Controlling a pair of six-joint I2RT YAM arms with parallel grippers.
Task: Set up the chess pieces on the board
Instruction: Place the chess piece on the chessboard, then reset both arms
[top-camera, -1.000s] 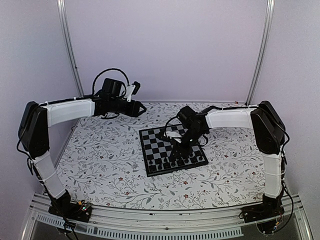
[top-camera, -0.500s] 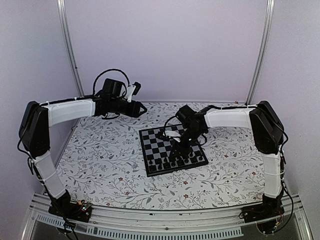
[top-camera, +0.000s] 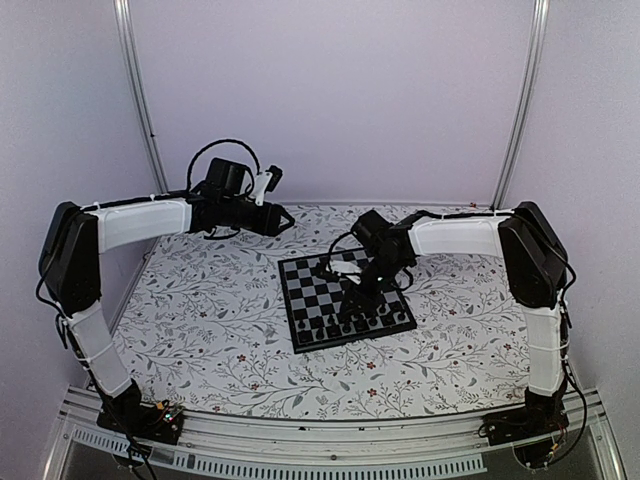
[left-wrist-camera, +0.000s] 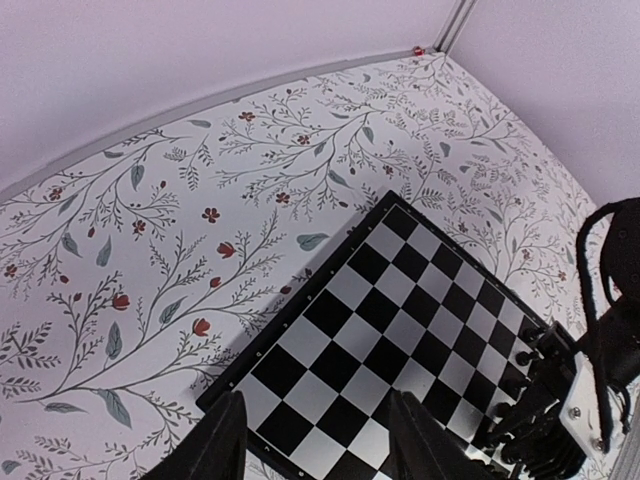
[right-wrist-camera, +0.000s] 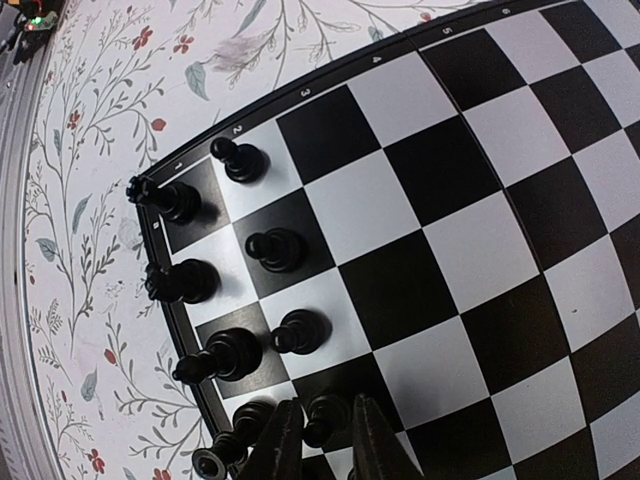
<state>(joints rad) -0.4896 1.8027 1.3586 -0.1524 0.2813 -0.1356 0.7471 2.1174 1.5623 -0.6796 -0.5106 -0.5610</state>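
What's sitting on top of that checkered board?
Small black chess pieces stand in two rows along one edge of the board. The right gripper straddles one, hiding anything beyond.

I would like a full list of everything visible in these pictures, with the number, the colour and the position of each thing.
board: one, black and pale grey checks, middle of the table, slightly turned.
chess pieces: at least eight counted, black, two rows along the board's near edge.
tablecloth: one, white with grey leaves and red flowers, covers the table.
poles: two, silver, upright at the back.
rail: one, silver, near edge, under the arm bases.
arms: two, white sleeves and black joints, one on each side.
left gripper: one, black, open and empty, raised behind the board's left side.
right gripper: one, black, low over the piece rows, a pawn between its jaws; grip unclear.
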